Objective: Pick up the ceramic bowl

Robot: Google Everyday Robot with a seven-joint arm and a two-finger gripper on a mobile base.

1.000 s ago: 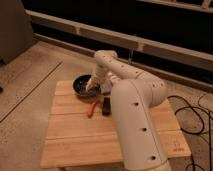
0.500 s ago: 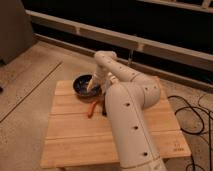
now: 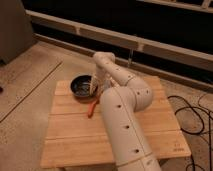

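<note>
The ceramic bowl (image 3: pixel 82 85), dark and glossy inside, sits near the far left corner of the wooden tabletop (image 3: pixel 75 135). The hand (image 3: pixel 95 88) is down at the bowl's right rim. An orange object (image 3: pixel 92 108) lies just in front, partly behind the white arm (image 3: pixel 125 115).

A pale wooden table (image 3: pixel 75 135) made of slats stands on a speckled floor (image 3: pixel 30 75). Near its far left corner sits the dark round bowl (image 3: pixel 81 85), glossy inside. The white robot arm (image 3: pixel 122 115) rises from the near edge, bends over the table and reaches down at the bowl's right rim, where the gripper (image 3: pixel 95 89) sits right against it. A small orange object (image 3: pixel 91 108) lies on the table just in front of the bowl. Black cables (image 3: pixel 192 112) trail on the floor at right.
</note>
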